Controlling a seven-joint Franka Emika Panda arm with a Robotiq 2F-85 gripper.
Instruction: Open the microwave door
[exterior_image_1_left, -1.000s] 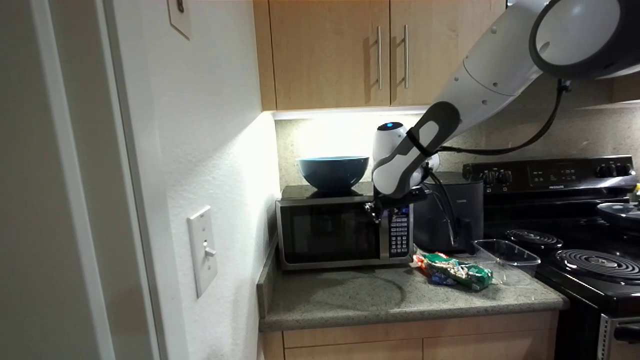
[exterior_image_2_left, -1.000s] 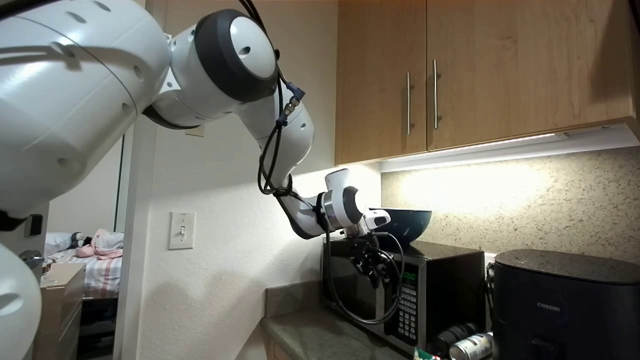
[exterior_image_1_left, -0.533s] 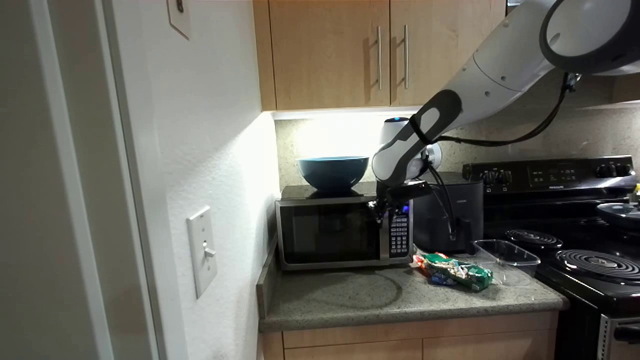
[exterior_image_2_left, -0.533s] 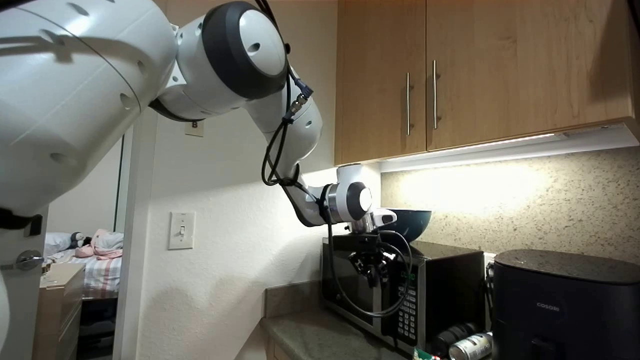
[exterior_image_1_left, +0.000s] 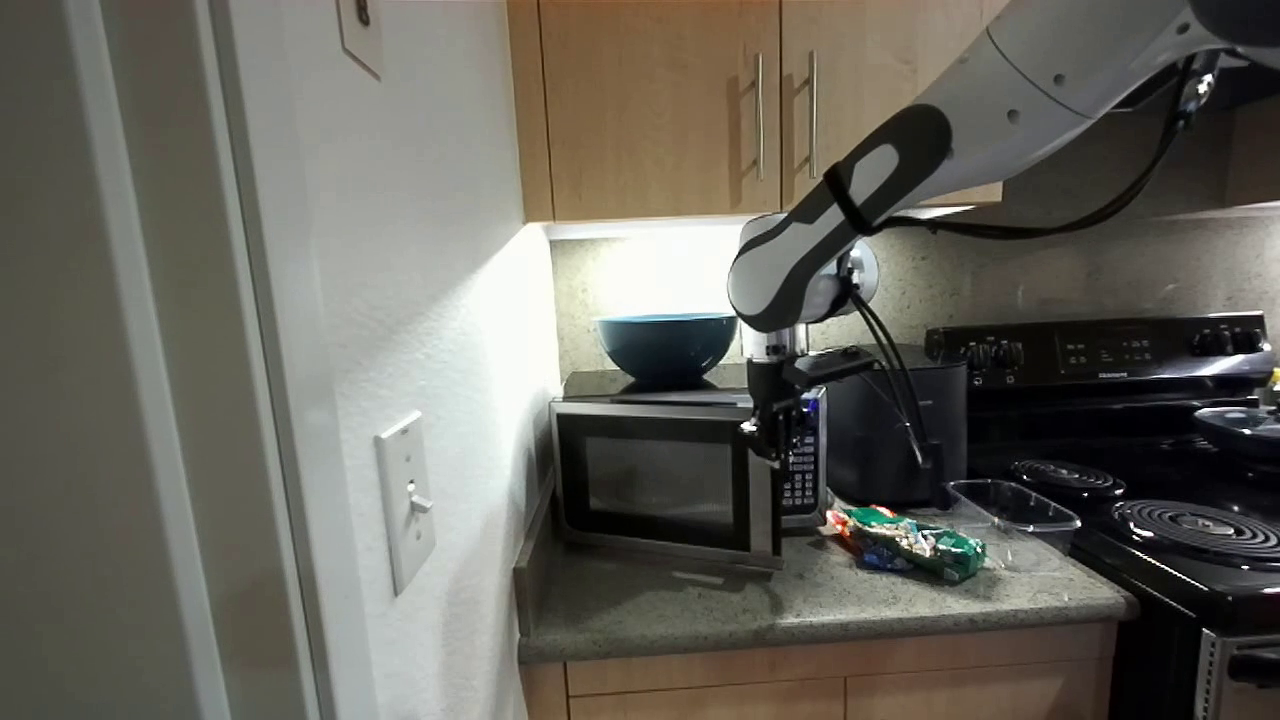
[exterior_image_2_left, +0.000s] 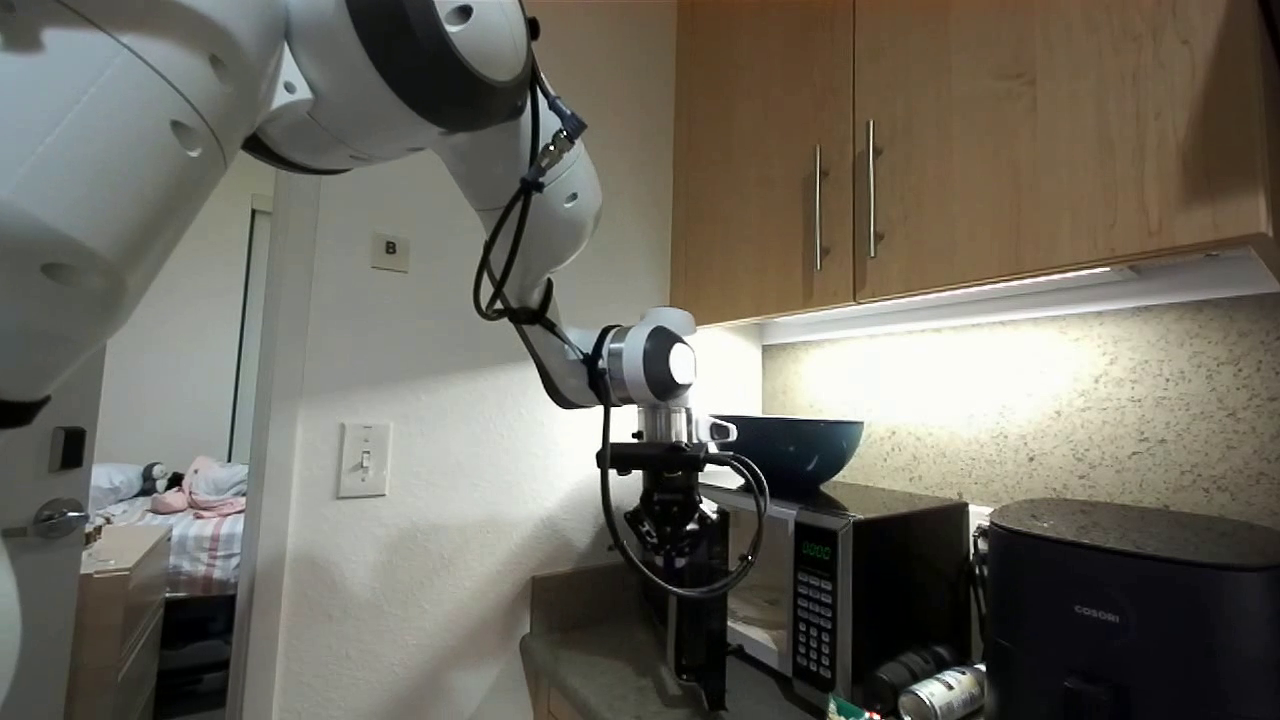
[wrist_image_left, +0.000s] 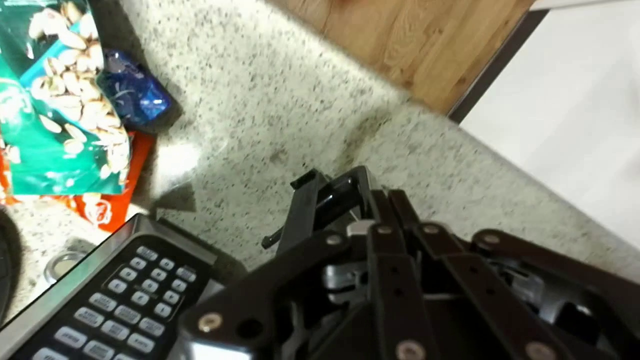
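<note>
Wrist view: microwave door (wrist_image_left: 300, 215) part-hidden

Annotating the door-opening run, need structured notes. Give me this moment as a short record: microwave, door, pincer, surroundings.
Microwave: on the counter; display lit green
Door: partly open, swung out from the front
Pincer: looks closed, by the door's free edge; grip on it unclear
On top: blue bowl
Beside: black COSORI appliance
Also on counter: green snack bag, clear tub
Upper cabinet: both visible doors shut
</note>
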